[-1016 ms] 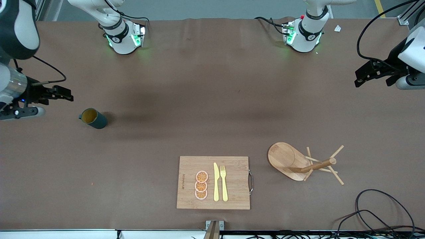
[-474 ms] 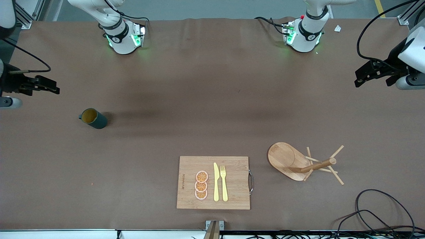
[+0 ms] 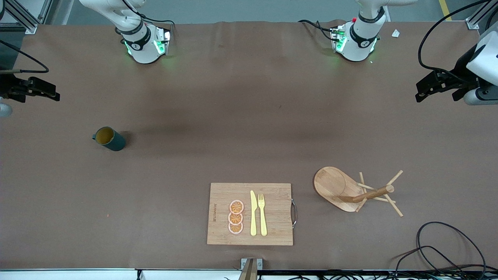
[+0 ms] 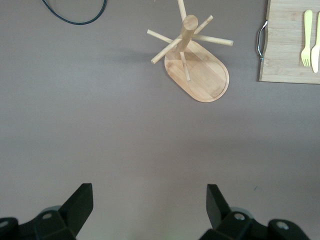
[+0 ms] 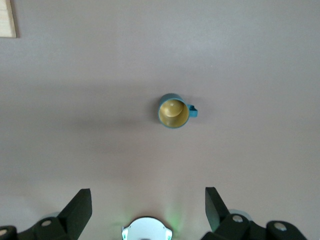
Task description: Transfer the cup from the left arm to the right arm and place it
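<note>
One cup [image 3: 109, 139] stood upright on the table [image 3: 241, 128], toward the right arm's end, its ochre mouth facing up and its long axis vertical. Its loop handle pointed toward the table's edge at the right arm's end, away from the board [image 3: 250, 214]. Nothing touched it.

The right gripper [image 3: 42, 90] hung over the table's edge at the right arm's end, fingers spread and empty; in the right wrist view the two fingertips [image 5: 80, 207] stood wide apart with the cup [image 5: 174, 111] well clear of them. The left gripper [image 3: 432, 84] hung over the left arm's end of the table, likewise released and holding nothing, its fingertips [image 4: 82, 200] parted above bare tabletop.

Nearer the front camera lay one wooden board bearing three orange slices [image 3: 235, 217] in a row, one yellow knife [image 3: 253, 213] and one yellow fork [image 3: 262, 214], the knife and fork side by side. Beside the board, toward the left arm's end, stood one peg stand [image 3: 352, 189] on an oval base. One loose black cable [image 3: 447, 245] curled at the table's corner nearest the camera at the left arm's end.
</note>
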